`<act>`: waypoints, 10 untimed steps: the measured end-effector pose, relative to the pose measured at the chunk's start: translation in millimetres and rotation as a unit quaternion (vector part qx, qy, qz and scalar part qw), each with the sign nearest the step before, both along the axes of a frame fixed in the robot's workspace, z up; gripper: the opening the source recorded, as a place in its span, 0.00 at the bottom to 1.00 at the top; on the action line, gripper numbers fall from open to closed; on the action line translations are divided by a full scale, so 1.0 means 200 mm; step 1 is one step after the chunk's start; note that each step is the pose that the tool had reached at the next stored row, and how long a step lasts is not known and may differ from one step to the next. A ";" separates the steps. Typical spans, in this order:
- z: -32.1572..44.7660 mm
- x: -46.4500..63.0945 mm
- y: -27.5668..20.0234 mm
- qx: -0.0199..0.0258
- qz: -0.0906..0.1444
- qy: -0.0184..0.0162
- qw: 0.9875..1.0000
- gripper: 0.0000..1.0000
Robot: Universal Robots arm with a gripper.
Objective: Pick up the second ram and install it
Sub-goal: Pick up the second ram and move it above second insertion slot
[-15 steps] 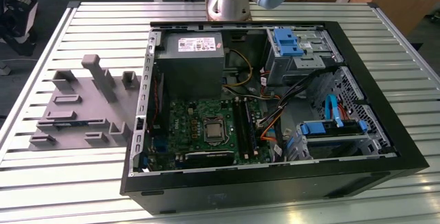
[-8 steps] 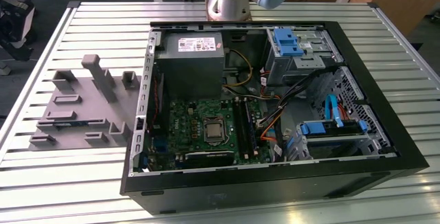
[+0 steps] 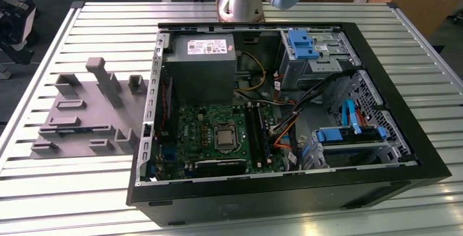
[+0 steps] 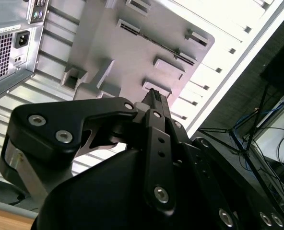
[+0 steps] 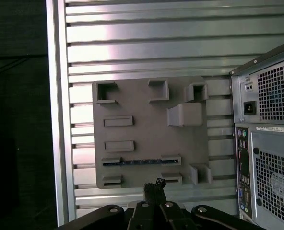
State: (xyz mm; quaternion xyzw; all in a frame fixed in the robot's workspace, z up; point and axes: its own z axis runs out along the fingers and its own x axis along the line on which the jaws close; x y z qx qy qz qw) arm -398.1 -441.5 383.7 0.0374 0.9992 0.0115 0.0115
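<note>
First wrist view has the gripper (image 5: 154,184) pinched shut on nothing, hanging over one edge of the grey fixture (image 5: 147,124); the second ram (image 5: 139,162) lies in its long slot, with the computer case (image 5: 266,139) beside it.

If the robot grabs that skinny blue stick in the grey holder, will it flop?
Probably not: the second ram runs dead straight between blocks of the grey fixture, so it is likely stiff. Being so thin, it is probably light. Standing on its narrow edge, it would likely tip without those blocks.
</note>
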 end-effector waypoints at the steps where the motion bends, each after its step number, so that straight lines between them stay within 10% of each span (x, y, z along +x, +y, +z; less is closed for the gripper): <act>1: 0.000 0.00 0.000 0.000 0.000 0.000 1.000 0.11; 10: 0.000 0.00 0.000 0.000 0.029 0.000 1.000 0.11</act>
